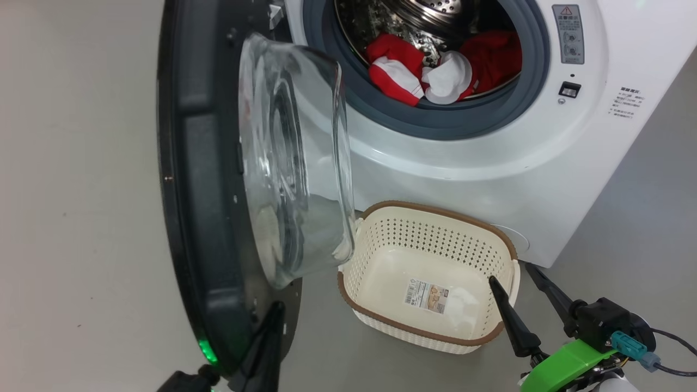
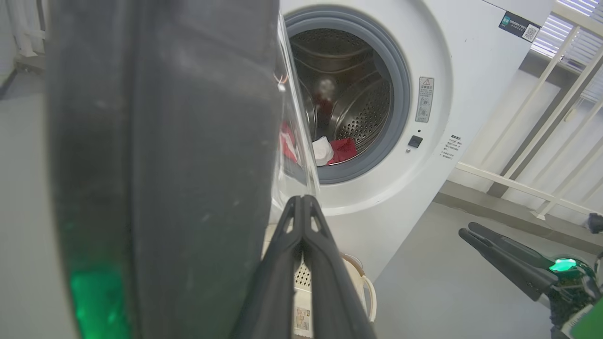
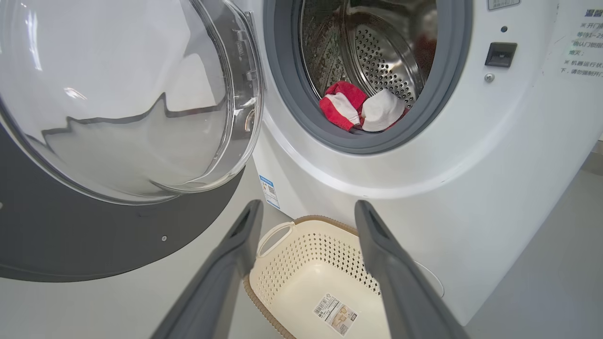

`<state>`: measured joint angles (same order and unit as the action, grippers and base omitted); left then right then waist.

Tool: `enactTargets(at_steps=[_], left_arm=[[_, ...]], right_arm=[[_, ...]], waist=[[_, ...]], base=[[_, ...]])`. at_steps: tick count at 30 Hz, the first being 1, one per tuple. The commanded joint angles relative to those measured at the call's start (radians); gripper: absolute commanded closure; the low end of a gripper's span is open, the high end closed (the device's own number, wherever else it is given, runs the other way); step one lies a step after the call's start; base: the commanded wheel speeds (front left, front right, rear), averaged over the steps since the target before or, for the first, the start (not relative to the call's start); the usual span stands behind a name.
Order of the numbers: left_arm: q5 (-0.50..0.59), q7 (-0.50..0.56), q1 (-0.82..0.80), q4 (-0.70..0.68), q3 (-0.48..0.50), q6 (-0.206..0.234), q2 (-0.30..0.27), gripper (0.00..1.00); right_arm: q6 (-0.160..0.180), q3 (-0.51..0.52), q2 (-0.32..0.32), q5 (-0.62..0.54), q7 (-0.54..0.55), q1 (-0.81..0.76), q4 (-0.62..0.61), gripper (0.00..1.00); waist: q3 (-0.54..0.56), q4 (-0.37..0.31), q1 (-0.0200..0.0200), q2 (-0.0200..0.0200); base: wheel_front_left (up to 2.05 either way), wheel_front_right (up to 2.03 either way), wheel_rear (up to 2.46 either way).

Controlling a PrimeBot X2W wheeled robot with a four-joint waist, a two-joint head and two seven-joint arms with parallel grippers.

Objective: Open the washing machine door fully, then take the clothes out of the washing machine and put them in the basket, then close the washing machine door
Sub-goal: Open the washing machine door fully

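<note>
We see a white railing (image 2: 518,185) on a low grey kerb (image 2: 509,216); smooth grey floor (image 2: 438,292) spreads before it, daylit slatted blinds (image 2: 560,40) behind it.

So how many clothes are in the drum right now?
3 visible in the washing machine: red-and-white banded piece front left, white piece centre, plain red piece right. More may lie hidden underneath, or pieces may join.
</note>
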<state>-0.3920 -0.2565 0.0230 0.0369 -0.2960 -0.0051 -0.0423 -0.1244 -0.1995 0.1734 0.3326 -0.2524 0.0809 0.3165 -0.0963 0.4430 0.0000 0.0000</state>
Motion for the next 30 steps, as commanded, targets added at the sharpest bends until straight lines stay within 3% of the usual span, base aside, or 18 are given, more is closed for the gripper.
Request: enactTargets(at_steps=[1,11,30], left_arm=[[0.004,-0.005,-0.006,-0.026,0.061,0.019,-0.008,1.00],[0.019,-0.005,-0.007,-0.013,0.182,0.019,-0.008,1.00],[0.067,-0.005,-0.153,0.118,0.507,-0.040,-0.008,1.00]], right_arm=[[-0.006,-0.016,0.005,-0.015,-0.009,0.011,-0.028,0.00],[-0.006,-0.020,0.006,-0.017,-0.009,0.012,-0.035,0.00],[-0.006,-0.034,0.020,-0.020,-0.009,0.036,-0.029,0.00]], waist=[[0.003,0.005,0.0000,0.0000],[-0.003,0.018,0.0000,0.0000],[-0.051,0.013,0.0000,0.0000]], base=[[0.00,0.00,0.00],[0.00,0.00,0.00],[0.00,0.00,0.00]])
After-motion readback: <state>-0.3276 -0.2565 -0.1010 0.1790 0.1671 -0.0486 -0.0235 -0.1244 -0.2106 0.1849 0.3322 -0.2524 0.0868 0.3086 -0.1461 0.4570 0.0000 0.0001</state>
